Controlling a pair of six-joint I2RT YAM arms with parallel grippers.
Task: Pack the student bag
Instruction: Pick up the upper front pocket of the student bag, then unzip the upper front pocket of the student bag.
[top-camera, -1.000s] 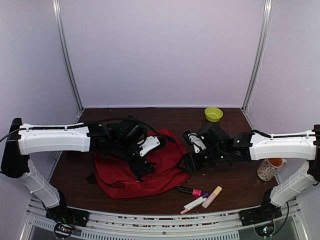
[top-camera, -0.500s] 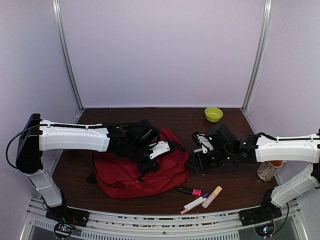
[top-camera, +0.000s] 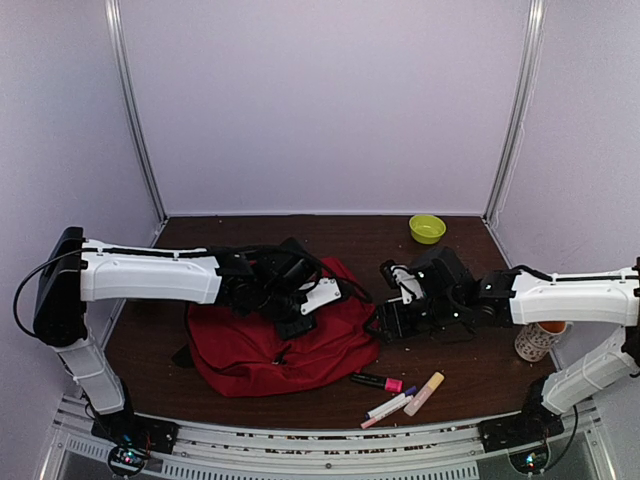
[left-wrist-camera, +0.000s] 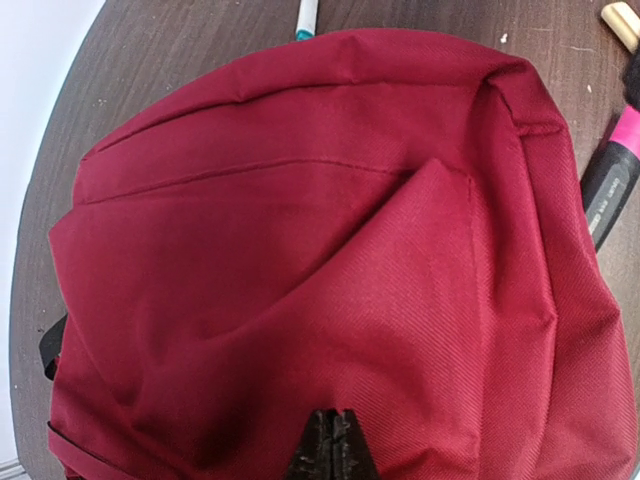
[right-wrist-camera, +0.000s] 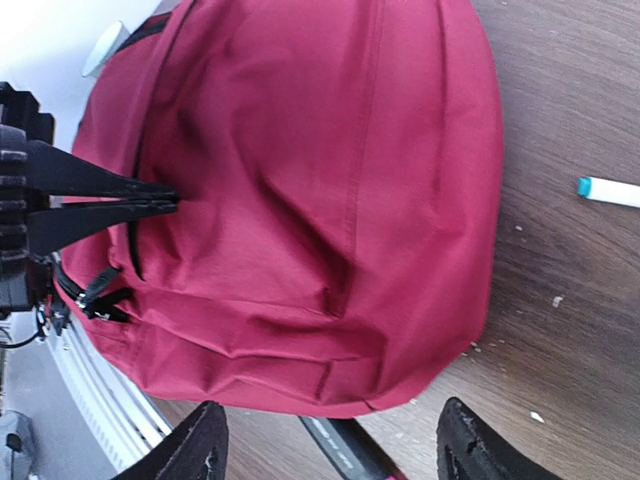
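Observation:
The student bag (top-camera: 250, 352), dark red fabric, lies flat on the brown table left of centre and fills the left wrist view (left-wrist-camera: 300, 250). My left gripper (top-camera: 292, 332) rests on top of it, its jaws shut (left-wrist-camera: 332, 415) with nothing at the tips. From the right wrist view those closed fingers (right-wrist-camera: 120, 195) press into the bag (right-wrist-camera: 320, 180) beside its black zipper. My right gripper (top-camera: 385, 322) hovers open at the bag's right edge, fingers (right-wrist-camera: 205, 435) spread wide and holding nothing.
A pink-and-black highlighter (top-camera: 378, 381), a white marker (top-camera: 388, 405) and a beige marker (top-camera: 424, 393) lie in front of the bag. A green bowl (top-camera: 427, 228) sits at the back right and a patterned cup (top-camera: 540, 338) at the far right.
My left gripper went from open to shut on the top of the bag after shifting right over it. The right gripper moved slightly right and stayed open.

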